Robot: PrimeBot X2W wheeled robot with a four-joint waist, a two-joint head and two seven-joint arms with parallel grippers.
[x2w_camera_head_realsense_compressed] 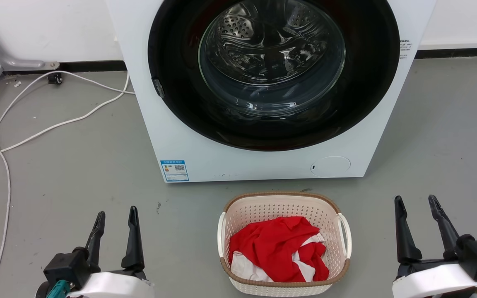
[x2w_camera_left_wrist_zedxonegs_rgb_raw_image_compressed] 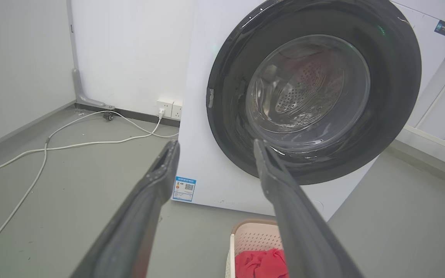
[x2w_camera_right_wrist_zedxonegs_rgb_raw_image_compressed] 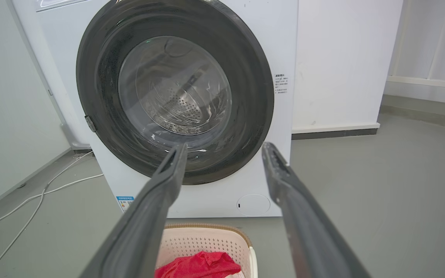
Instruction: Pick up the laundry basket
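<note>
Nothing is done yet: laundry basket (x2w_camera_head_realsense_compressed: 263, 212) is left on the floor (x2w_camera_head_realsense_compressed: 77, 174), untouched; left end effector (x2w_camera_head_realsense_compressed: 117, 211) and right end effector (x2w_camera_head_realsense_compressed: 415, 198) are held wide, empty, either side of it.

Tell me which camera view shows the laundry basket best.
The head view: the whole laundry basket shows, rim and both handles. Each wrist view catches its far part, cut by the bottom edge.
</note>
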